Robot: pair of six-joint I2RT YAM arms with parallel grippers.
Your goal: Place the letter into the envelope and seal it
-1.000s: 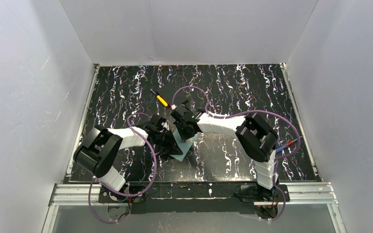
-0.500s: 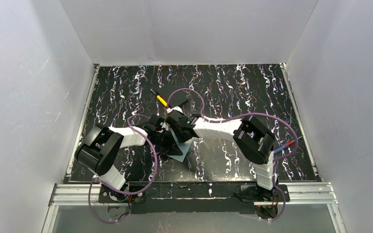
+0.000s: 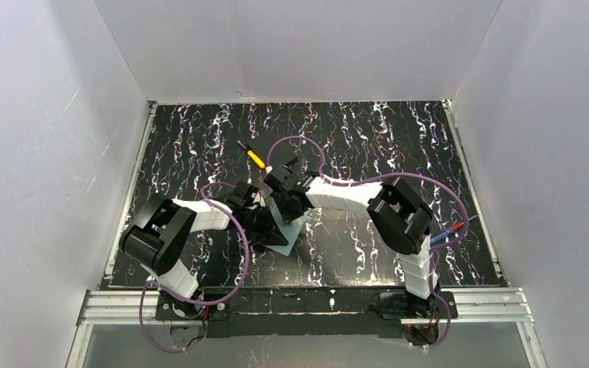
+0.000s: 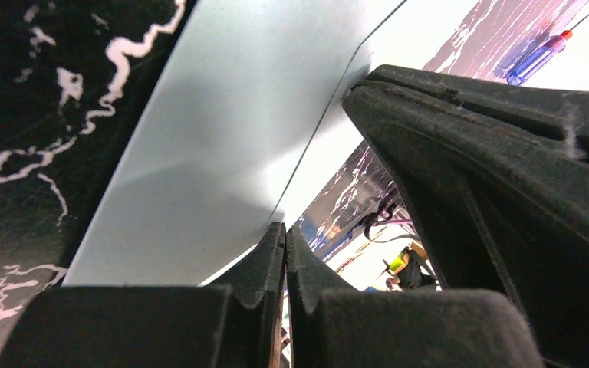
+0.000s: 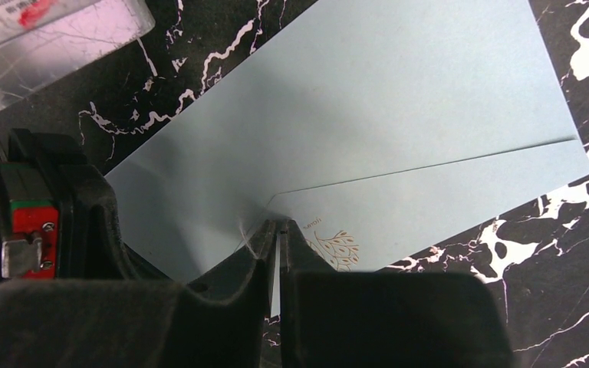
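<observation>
The pale teal envelope (image 3: 287, 234) lies flat on the black marbled table, between both arms. In the right wrist view the envelope (image 5: 368, 130) has its pointed flap folded down, with a gold tree mark (image 5: 336, 247) by the flap's tip. My right gripper (image 5: 278, 227) rests its tips on that flap point, with only a hairline slit between the fingers and nothing in it. My left gripper (image 4: 284, 231) is shut, its tips down on the envelope (image 4: 199, 153) near an edge. From above, the left gripper (image 3: 264, 222) and the right gripper (image 3: 284, 205) sit close together. The letter is hidden from view.
A yellow-handled tool (image 3: 255, 158) and a black square pad (image 3: 285, 159) lie just behind the grippers. A blue and red screwdriver (image 3: 446, 231) lies at the right, by the right arm. A clear plastic piece (image 5: 54, 38) lies near the envelope's far corner. White walls enclose the table.
The right wrist has shifted a little to the left and back over the envelope. The left arm has stayed put on it.
</observation>
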